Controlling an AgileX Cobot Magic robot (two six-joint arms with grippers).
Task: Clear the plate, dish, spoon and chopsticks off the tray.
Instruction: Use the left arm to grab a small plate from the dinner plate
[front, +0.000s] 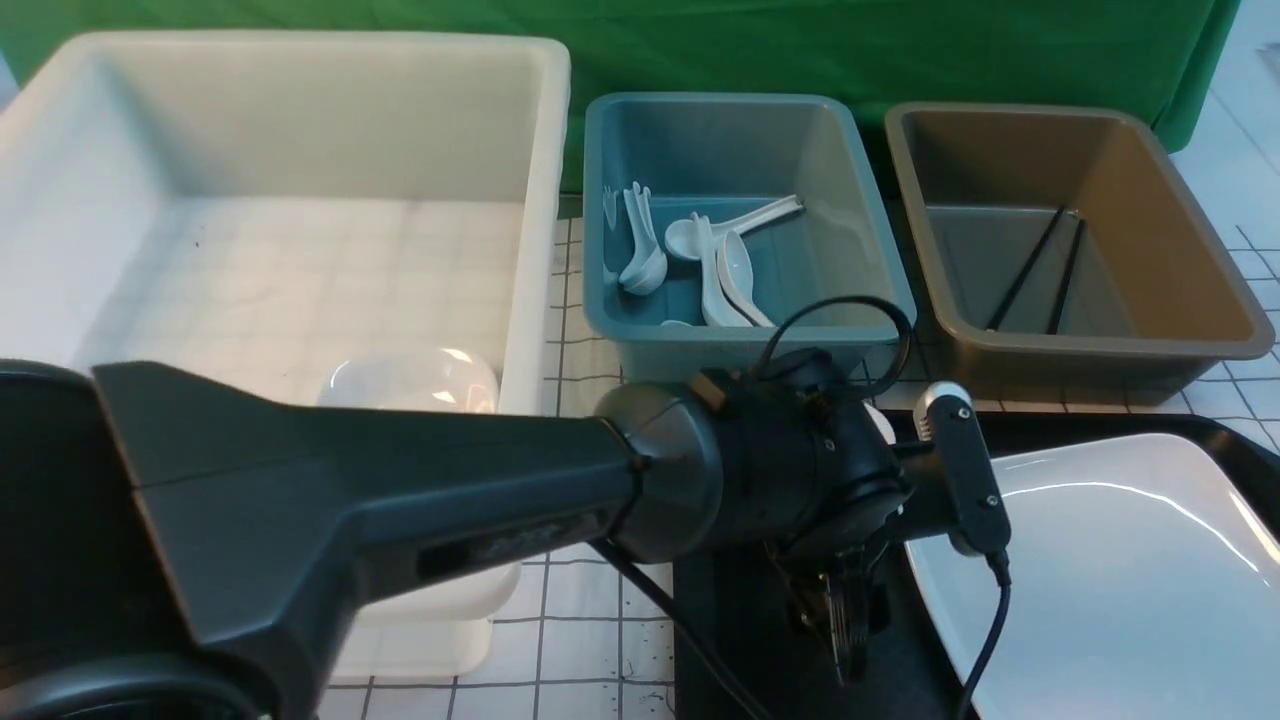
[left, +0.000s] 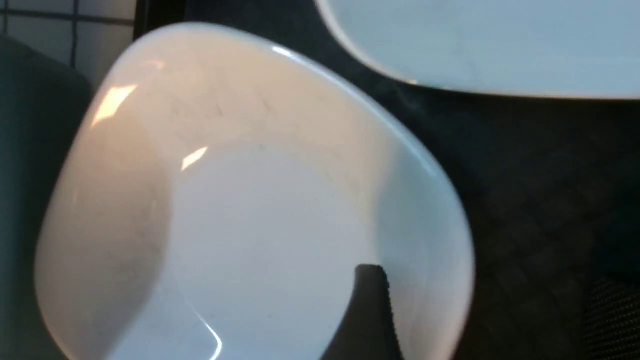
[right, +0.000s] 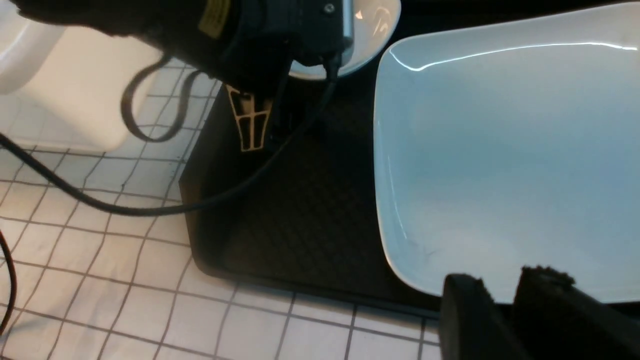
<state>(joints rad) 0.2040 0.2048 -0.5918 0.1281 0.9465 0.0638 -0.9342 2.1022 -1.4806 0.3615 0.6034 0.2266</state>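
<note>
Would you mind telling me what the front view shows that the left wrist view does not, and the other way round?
Only the front view shows the white tub, the white spoons in the blue tub, and the brown tub with the black chopsticks. Only the left wrist view shows the small dish beside the plate close up, with a dark fingertip in front of it; in the front view the left arm mostly hides it. Both show the large plate on the tray.
</note>
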